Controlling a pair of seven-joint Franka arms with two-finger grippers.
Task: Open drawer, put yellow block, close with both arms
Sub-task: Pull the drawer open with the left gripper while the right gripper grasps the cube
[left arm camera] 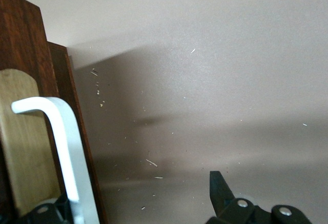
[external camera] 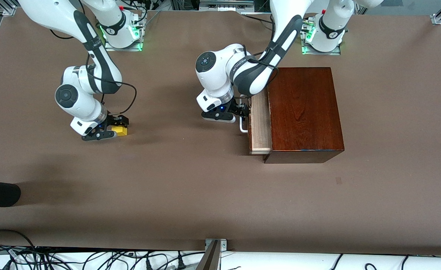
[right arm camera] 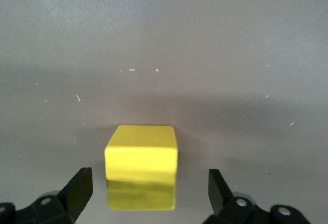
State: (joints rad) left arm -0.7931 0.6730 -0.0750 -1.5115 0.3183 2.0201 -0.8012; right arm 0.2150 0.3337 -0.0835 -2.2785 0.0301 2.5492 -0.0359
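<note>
At centre frame, the left hand [external camera: 244, 112] spreads open around the handle [external camera: 243, 125] of the partly open drawer [external camera: 260, 123]; at left, the right hand [external camera: 116, 127] straddles the yellow block [external camera: 121, 130], open.

drawer [external camera: 260, 123]: pale wood tray, white bar handle, slid partly out of its dark-brown box | yellow block [external camera: 121, 130]: small cube, flat on tabletop, toward the right arm's end

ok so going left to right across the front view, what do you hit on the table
right gripper → small yellow cube → left gripper → white U-shaped handle → pale wooden drawer tray → glossy dark-brown wooden box
</note>
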